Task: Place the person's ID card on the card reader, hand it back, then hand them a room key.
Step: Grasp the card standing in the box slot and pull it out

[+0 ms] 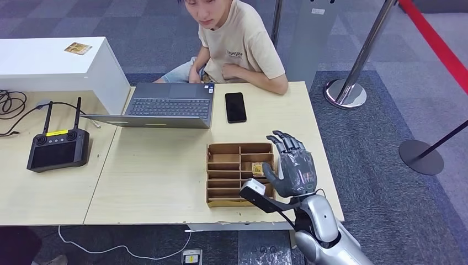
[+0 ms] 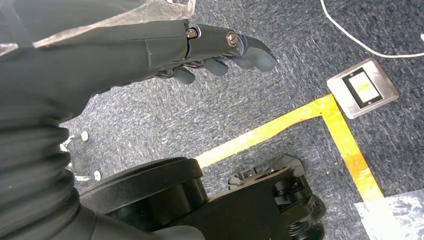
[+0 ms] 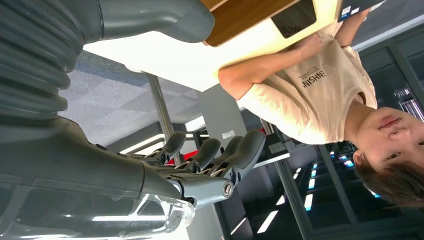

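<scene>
In the brown cardboard slotted organiser tray [image 1: 240, 174] on the pale wooden table [image 1: 154, 176], one small yellowish card [image 1: 258, 168] sits in a right-hand slot. We see the robot's right hand [image 1: 292, 165] raised just beside the tray's right wall, fingers apart, holding nothing. Reaching in cleanly, we judge, means lowering fingertips over that slot. The left hand [image 2: 220, 50] hangs over grey carpet, fingers loosely curled, empty. Beyond the tray, a person in a beige T-shirt [image 1: 240, 41] waits.
</scene>
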You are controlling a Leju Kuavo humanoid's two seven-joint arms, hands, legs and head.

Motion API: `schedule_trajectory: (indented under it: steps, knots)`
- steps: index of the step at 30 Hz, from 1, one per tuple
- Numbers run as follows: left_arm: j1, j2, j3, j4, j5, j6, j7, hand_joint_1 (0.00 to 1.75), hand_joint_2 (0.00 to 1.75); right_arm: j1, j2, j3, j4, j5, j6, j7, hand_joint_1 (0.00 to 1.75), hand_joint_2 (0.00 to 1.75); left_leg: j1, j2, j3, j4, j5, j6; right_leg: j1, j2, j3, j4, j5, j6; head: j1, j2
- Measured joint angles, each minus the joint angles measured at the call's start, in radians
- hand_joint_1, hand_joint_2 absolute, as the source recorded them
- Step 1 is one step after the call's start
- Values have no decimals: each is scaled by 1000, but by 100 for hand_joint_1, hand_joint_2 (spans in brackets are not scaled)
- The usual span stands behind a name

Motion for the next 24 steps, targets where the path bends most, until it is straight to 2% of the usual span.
schedule_trajectory:
  steps: [14,18,21,24]
  knots:
    - [0,0,-5,0,-3,-2,1,0,175,-17,3,11,61,-18,-1,-9,65,175,0,0,0,0,0,0,0,0,0,0,0,0,0,0]
    - [0,0,-6,0,-3,-2,1,0,175,-20,4,13,74,-18,-1,-12,56,175,0,0,0,0,0,0,0,0,0,0,0,0,0,0]
    - [0,0,-6,0,-3,-2,1,0,175,-24,5,13,84,-22,-1,-14,71,175,0,0,0,0,0,0,0,0,0,0,0,0,0,0]
    - [0,0,-6,0,-2,-3,1,0,175,-27,6,15,98,-28,-1,-18,74,175,0,0,0,0,0,0,0,0,0,0,0,0,0,0]
